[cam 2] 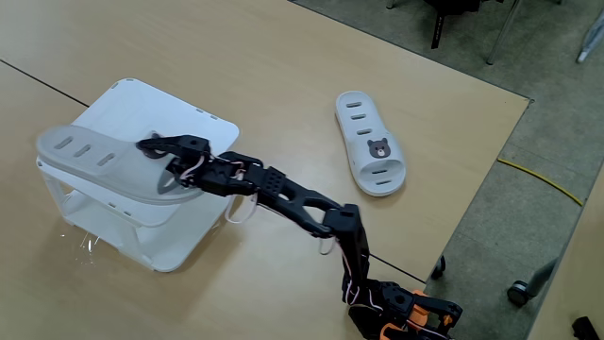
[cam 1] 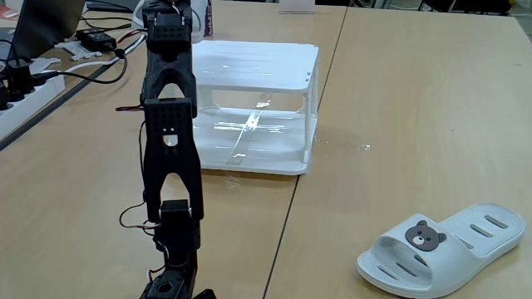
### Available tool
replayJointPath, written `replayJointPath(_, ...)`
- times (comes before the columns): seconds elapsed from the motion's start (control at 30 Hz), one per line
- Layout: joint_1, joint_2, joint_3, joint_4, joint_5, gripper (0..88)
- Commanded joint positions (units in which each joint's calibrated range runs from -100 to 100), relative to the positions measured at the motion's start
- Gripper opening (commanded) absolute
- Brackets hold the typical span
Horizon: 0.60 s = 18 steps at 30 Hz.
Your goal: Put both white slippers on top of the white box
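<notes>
Nearest one fixed camera, the black arm [cam 1: 170, 166] blocks the white box [cam 1: 274, 66] behind it, hiding its left part. From a fixed view above, the claw [cam 2: 156, 165] reaches over the box [cam 2: 193, 127], clamping one white slipper [cam 2: 94, 161] in the air above it. Another slipper [cam 2: 370, 142] lies apart on the bench [cam 2: 283, 57].

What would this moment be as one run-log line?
gripper: shut on white rubber slipper | over white plastic box top | second white slipper: on table
</notes>
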Motion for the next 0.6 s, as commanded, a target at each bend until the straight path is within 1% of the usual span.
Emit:
replayJointPath(0.0, 2.11, 7.67, -17.86, -0.31, 0.42, 0.8)
replayJointPath(0.23, 4.74, 22.90, -34.55, -0.31, 0.42, 0.8)
replayJointPath(0.57, 5.24, 30.22, -37.44, -0.31, 0.42, 0.8)
